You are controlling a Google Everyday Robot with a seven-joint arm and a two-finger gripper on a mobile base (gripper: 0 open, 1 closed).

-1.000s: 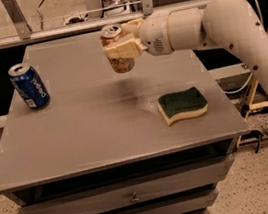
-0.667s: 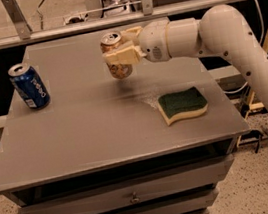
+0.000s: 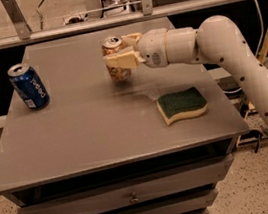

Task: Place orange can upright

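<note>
The orange can [image 3: 114, 61] is a coppery can with pale mottled markings and a silver top. It stands upright at the back middle of the grey table [image 3: 87, 131], its base at or just above the tabletop. My gripper [image 3: 121, 53] reaches in from the right and is opening around the can, one cream finger [image 3: 120, 60] across its front and the other behind its top. The white arm [image 3: 226, 49] runs off to the right.
A blue Pepsi can [image 3: 28, 85] stands upright at the table's back left. A green and yellow sponge [image 3: 181, 104] lies at the right, in front of my arm. A metal rail [image 3: 110, 19] runs behind the table. Drawers [image 3: 133, 198] sit below the front edge.
The gripper has carried the orange can slightly left and down toward the tabletop. The can stays upright between the opening fingers. The blue can and sponge have not moved.
</note>
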